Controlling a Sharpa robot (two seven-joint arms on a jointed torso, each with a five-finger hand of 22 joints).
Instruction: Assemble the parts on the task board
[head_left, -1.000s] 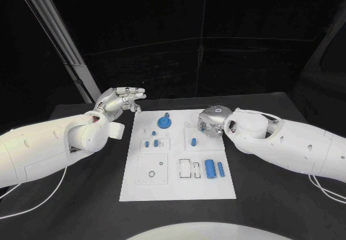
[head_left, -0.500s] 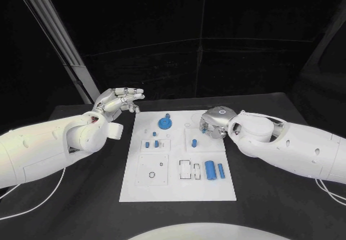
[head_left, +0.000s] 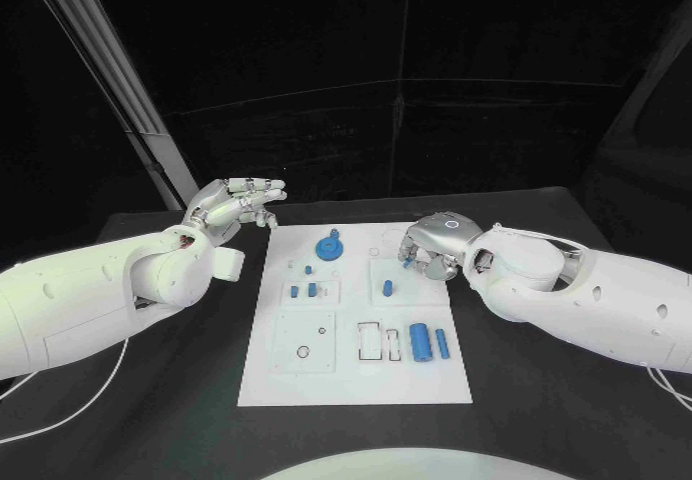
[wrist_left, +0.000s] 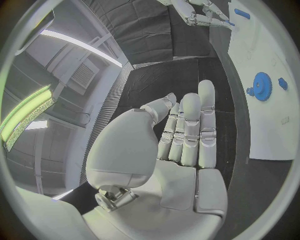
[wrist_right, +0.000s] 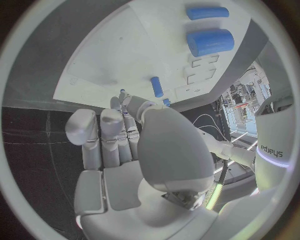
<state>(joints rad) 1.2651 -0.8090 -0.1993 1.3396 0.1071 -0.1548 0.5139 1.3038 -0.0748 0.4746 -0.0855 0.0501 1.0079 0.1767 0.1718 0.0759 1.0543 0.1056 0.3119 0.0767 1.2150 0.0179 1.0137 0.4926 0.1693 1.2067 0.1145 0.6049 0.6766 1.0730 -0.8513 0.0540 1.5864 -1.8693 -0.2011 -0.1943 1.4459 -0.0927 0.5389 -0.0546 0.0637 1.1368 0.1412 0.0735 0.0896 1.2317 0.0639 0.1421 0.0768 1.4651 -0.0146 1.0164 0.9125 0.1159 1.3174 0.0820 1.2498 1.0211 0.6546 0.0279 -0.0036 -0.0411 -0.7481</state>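
**Board at mid-table, a hand at each far corner**

The task board (head_left: 356, 385) lies in the middle of the table (head_left: 548, 400). On it, a gear (head_left: 330, 246) sits at the far middle, small pegs (head_left: 300, 290) left of centre, one peg (head_left: 387, 288) right of centre, and two cylinders (head_left: 421, 340) near right. The left hand (head_left: 235, 205) hovers off the far left corner; the right hand (head_left: 430, 243) is over the far right edge.

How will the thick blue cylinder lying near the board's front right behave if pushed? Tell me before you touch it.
The thick blue cylinder lies on its side on the flat white task board, so it would probably roll if nudged sideways. It looks like smooth, solid plastic: likely stiff, fairly light and a little slippery. The thin blue pin beside it could get knocked.
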